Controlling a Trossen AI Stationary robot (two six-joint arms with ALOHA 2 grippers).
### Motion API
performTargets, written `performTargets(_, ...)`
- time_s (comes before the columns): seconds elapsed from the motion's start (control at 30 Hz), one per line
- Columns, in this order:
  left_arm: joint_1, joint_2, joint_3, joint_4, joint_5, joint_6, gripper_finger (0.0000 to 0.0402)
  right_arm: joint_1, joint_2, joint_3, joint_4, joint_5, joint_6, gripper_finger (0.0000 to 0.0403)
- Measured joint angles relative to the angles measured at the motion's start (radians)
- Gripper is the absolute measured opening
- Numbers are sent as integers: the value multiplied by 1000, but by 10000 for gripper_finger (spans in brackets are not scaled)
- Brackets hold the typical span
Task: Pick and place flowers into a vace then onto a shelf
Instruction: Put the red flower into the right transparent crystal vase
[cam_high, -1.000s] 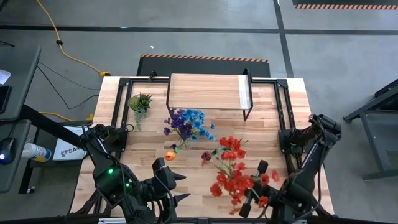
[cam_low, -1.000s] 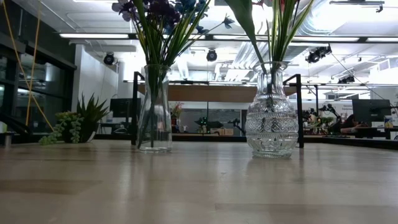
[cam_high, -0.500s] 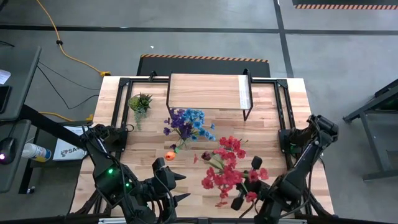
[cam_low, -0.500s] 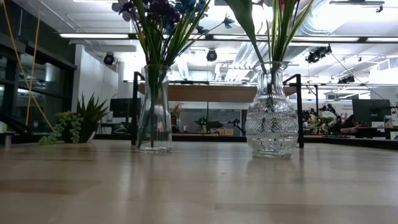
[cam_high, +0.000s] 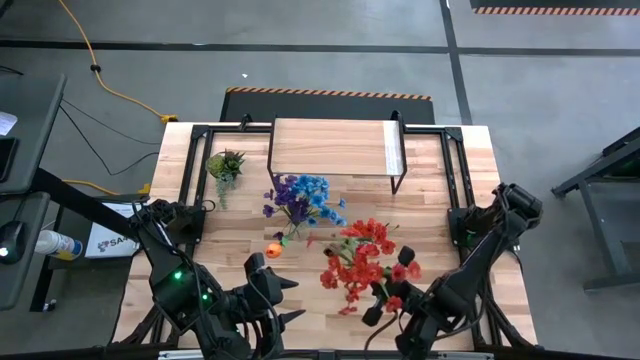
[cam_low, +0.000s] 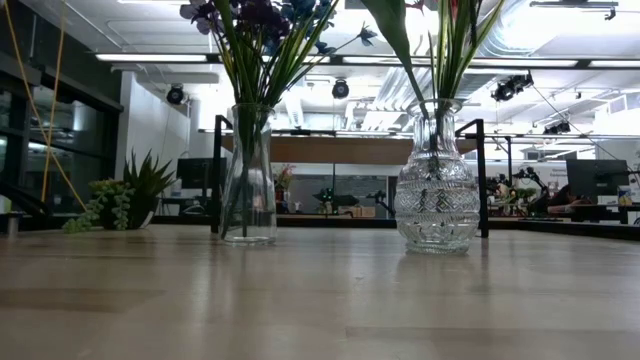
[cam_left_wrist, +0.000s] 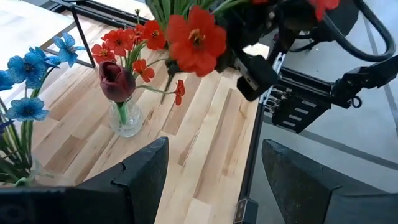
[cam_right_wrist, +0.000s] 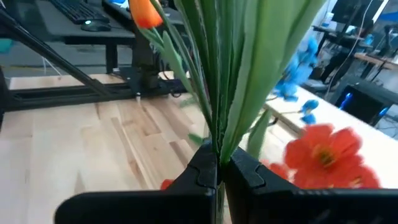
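My right gripper (cam_high: 378, 302) is shut on a bunch of red flowers (cam_high: 352, 272) over the table's near middle. Beyond them, a bulbous glass vase (cam_low: 433, 200) stands on the table and holds red and maroon flowers (cam_left_wrist: 121, 74). A slim vase (cam_low: 248, 180) with blue and purple flowers (cam_high: 300, 198) stands to its left. The shelf (cam_high: 335, 148) stands on its black legs at the far edge. My left gripper (cam_left_wrist: 217, 186) waits open at the near left, holding nothing. My right gripper pinches the bunch's green stems and long leaves (cam_right_wrist: 219, 140) between its two fingers (cam_right_wrist: 245, 171). It comes from the table's near right, nearly level. The stems run on past the fingers toward the vases, with the red blooms (cam_left_wrist: 196, 37) lifted clear of the table.
A small spiky green plant (cam_high: 225, 163) sits at the far left of the table. An orange bloom (cam_high: 273, 249) shows beside the blue-flower vase. Bare wood (cam_high: 215, 235) lies at the left. Black frame rails (cam_high: 455, 170) run along the table's edges.
My right gripper has carried the red bunch toward the table's left edge and slightly down, staying shut on the stems. The held blooms now overlap the red flowers in the bulbous vase, seen from above.
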Motion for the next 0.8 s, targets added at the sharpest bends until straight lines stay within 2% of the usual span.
performTargets(0.13, 0, 0, 0, -12, 0, -1, 291, -4, -1, -56, 83, 14, -13, 0)
performTargets(0.33, 0, 0, 0, -18, 1, -3, 291, -5, -13, -56, 81, 52, -70, 0)
performTargets(0.8, 0, 0, 0, -34, 2, -3, 291, -58, -15, -56, 27, 77, -61, 0)
